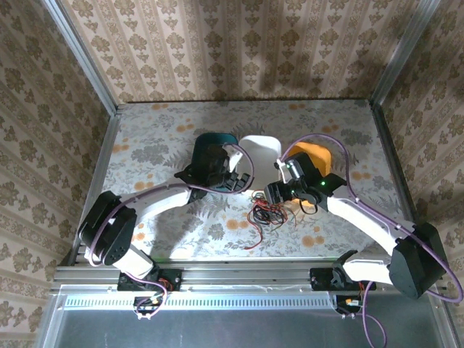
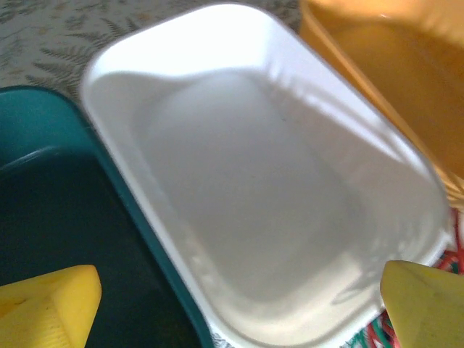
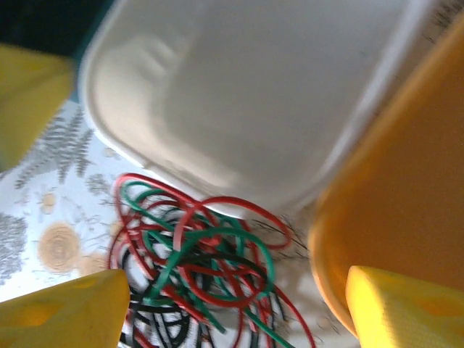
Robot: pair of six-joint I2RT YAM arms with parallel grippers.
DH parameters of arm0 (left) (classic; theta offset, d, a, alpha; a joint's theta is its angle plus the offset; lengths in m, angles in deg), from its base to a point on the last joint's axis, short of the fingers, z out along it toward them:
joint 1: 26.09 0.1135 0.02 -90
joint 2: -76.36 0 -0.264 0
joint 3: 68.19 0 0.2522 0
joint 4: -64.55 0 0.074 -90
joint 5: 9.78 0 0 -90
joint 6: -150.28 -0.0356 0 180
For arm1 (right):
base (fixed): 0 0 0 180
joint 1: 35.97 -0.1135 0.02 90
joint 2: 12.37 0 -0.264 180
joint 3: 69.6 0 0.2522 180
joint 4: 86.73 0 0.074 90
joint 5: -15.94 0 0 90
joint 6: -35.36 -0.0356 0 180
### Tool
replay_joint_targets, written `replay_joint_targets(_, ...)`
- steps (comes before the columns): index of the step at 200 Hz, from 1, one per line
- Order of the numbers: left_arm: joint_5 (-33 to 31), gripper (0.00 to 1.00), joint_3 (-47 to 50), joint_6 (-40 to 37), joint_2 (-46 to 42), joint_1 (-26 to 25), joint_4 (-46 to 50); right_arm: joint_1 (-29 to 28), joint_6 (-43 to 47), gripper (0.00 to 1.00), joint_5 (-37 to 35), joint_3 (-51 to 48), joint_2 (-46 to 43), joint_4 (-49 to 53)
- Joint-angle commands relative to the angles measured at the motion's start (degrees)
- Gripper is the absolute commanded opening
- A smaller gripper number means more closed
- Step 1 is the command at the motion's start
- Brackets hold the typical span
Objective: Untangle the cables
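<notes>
The cables [image 1: 263, 214] are one tangled heap of red, green and black wires on the table, just in front of the white bin [image 1: 261, 148]. In the right wrist view the cables [image 3: 196, 261] lie below and between the yellow fingers [image 3: 65, 312] of my right gripper [image 3: 235, 312]. Its jaws stand wide apart and grip nothing. From above, my right gripper [image 1: 274, 197] hovers at the heap's right rear. My left gripper [image 1: 243, 181] is open over the white bin's near rim [image 2: 239, 319]. A bit of the cables [image 2: 377, 333] shows at the lower right of the left wrist view.
Three bins stand in a row behind the heap: a teal bin [image 1: 214, 141], the white bin [image 2: 268, 188] and an orange bin [image 1: 315, 156]. The orange bin [image 3: 399, 203] is close to the right gripper's right finger. The table has metal rails along its edges.
</notes>
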Motion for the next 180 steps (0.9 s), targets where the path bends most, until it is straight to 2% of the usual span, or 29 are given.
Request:
replay_joint_targets(1, 3.59, 1.00, -2.50, -4.75, 0.52, -1.95, 5.50, 2.85, -5.12, 0.79, -4.87, 1.49, 1.01, 6.39)
replay_joint_targets(23, -0.26, 1.00, -2.62, -4.97, 1.56, -4.37, 6.74, 8.30, -9.05, 0.77, -2.09, 1.84, 2.57, 6.71)
replay_joint_targets(45, -8.58, 1.00, -2.81, -1.73, 2.57, -5.03, 6.22, 9.04, -8.51, 0.76, -1.86, 3.22, 4.61, 4.70)
replay_joint_targets(63, -11.84, 1.00, -3.93, 1.13, 3.17, -3.46, 6.51, 9.35, -7.67, 0.76, -1.62, 5.65, 7.18, 4.11)
replay_joint_targets(103, -11.36, 1.00, -10.23, 5.55, 6.43, 2.59, 8.26, 11.32, -9.45, 0.74, -1.93, 12.65, 15.37, 2.22)
replay_joint_targets(134, -13.05, 1.00, -20.21, 8.10, 14.57, 6.57, 15.01, 11.79, -10.09, 0.64, -1.84, 19.32, 23.53, 2.61)
replay_joint_targets(154, -12.68, 1.00, -27.33, 9.08, 20.59, 7.98, 20.55, 11.85, -10.48, 0.56, -1.60, 22.99, 28.30, 3.26)
replay_joint_targets(180, -10.57, 0.99, -32.26, 7.68, 25.99, 7.59, 24.16, 11.69, -10.72, 0.52, -1.80, 25.44, 32.28, 3.27)
